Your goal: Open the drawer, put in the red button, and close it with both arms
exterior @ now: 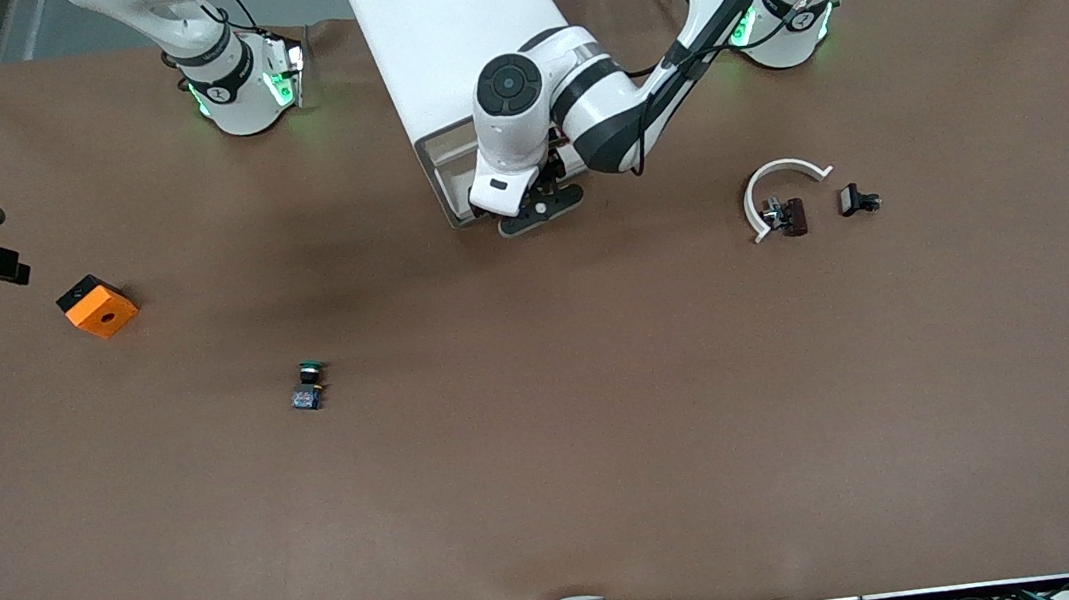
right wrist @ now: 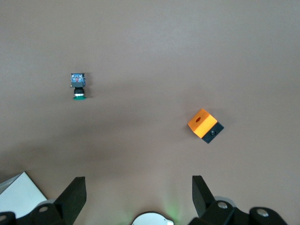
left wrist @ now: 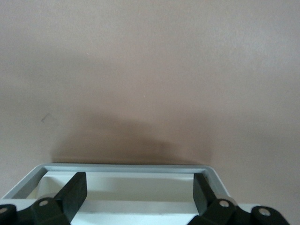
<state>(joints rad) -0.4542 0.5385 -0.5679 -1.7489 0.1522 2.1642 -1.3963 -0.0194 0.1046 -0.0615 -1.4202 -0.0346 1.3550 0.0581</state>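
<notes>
A glossy white boxy cabinet (exterior: 454,37) stands on the matte brown table covering (exterior: 612,452), midway between the two arms' bases. Its top drawer (exterior: 441,172), a shallow white tray with a rounded pale rim, juts out of the cabinet's front, toward the front camera. The left gripper (exterior: 539,209) hangs over that open tray, its flat black fingers (left wrist: 75,190) spread wide and holding nothing. The right gripper (right wrist: 138,183) waits high over the table toward the right arm's end from the cabinet, with its jaws likewise released and empty.

Nearer the front camera than the cabinet lies a small push button with a green cap (exterior: 309,372), black collar and blue block base. Farther toward the right arm's end sits an orange cube (exterior: 97,306) with one black face and a round hole.

Toward the left arm's end from the cabinet rest a curved white plastic arc (exterior: 777,174), a dark blocky part (exterior: 790,217) just beside it and a small black part (exterior: 857,200) close by. Whether either of these is the red button cannot be told from this distance.
</notes>
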